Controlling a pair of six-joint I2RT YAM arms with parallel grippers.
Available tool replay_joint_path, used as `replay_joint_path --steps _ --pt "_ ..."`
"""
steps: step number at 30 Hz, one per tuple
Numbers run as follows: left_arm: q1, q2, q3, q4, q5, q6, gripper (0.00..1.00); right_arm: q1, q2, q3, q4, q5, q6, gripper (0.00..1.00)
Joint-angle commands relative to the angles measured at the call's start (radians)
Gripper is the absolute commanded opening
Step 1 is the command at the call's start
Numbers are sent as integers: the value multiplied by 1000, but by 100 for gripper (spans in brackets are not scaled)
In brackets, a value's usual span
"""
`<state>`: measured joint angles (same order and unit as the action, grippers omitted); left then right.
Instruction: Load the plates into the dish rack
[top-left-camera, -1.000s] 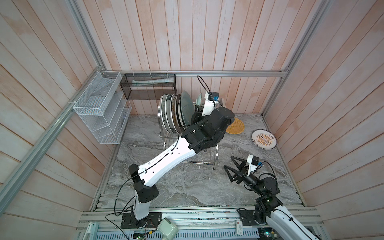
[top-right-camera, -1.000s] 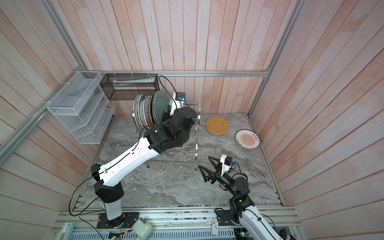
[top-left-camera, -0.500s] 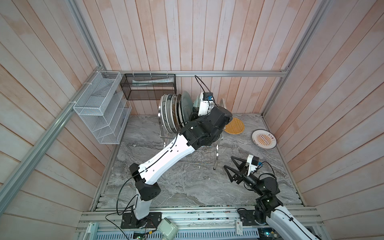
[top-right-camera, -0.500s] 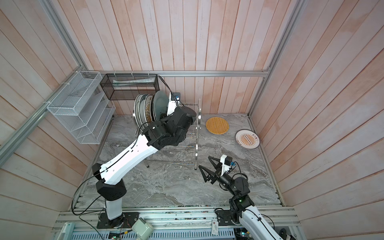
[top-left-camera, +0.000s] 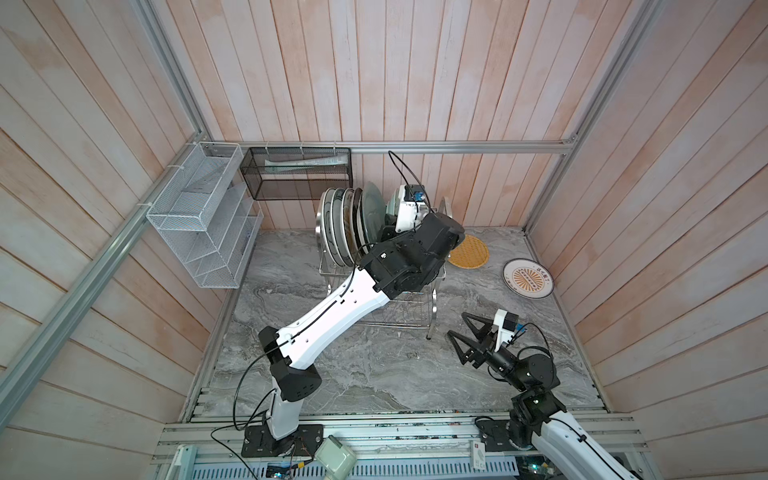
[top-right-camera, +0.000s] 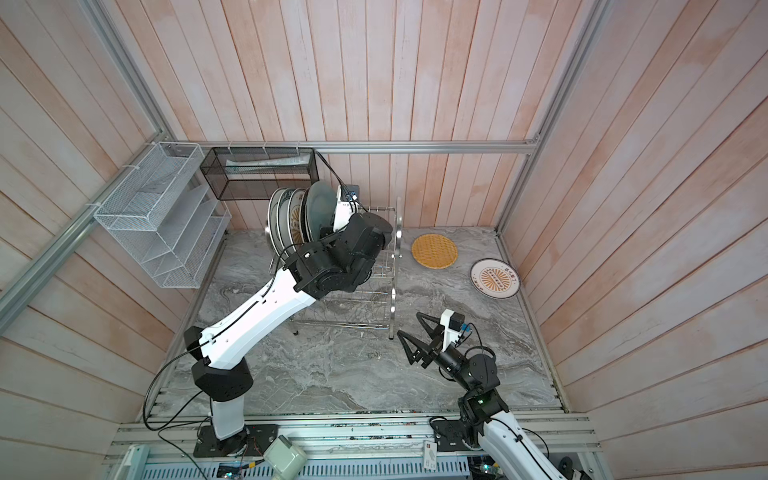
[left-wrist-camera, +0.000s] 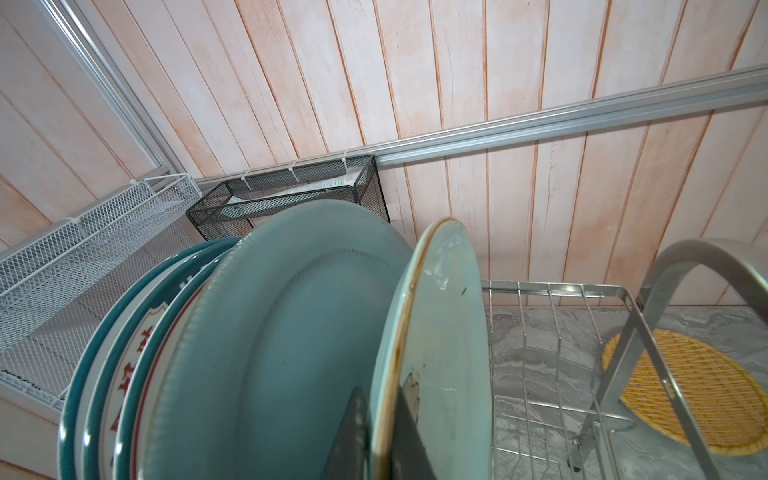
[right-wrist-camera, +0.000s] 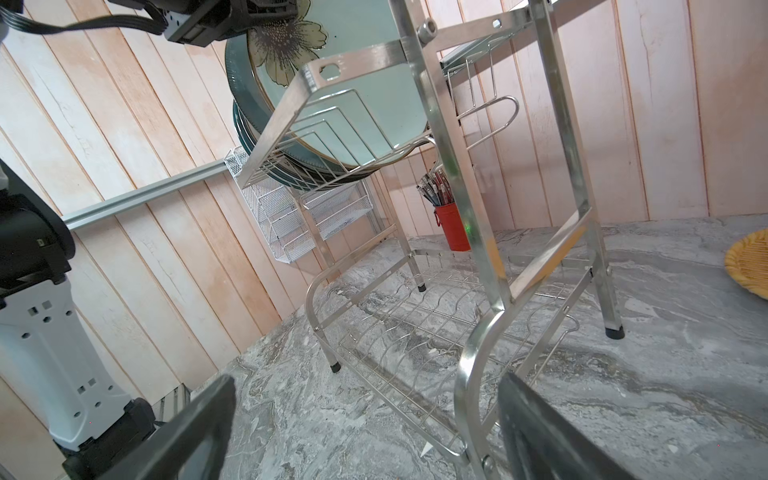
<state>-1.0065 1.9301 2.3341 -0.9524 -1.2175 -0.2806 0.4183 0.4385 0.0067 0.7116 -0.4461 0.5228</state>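
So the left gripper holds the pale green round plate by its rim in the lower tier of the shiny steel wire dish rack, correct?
Not the lower tier: the right wrist view shows the pale green round plate standing in the upper tier of the shiny steel wire dish rack. The left gripper does hold its rim.

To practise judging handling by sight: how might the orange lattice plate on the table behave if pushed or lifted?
The orange lattice plate lies flat, so it probably won't roll or tip. On the smooth marble tabletop a push would likely slide it. Its low rim hugs the surface, so lifting may be awkward.
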Motion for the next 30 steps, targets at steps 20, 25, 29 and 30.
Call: replay_joint_path --steps 20,25,29,30 --pt "-4 -22 -44 129 23 110 10 7 -12 -60 27 5 -6 98" --pt "-6 -38 -83 169 44 159 10 8 -12 -61 26 7 -6 98" --pt "-4 -75 -151 221 72 170 17 8 -9 -60 26 7 -7 98" --pt "-5 -84 -163 229 81 167 19 8 -8 -60 27 7 -7 98"
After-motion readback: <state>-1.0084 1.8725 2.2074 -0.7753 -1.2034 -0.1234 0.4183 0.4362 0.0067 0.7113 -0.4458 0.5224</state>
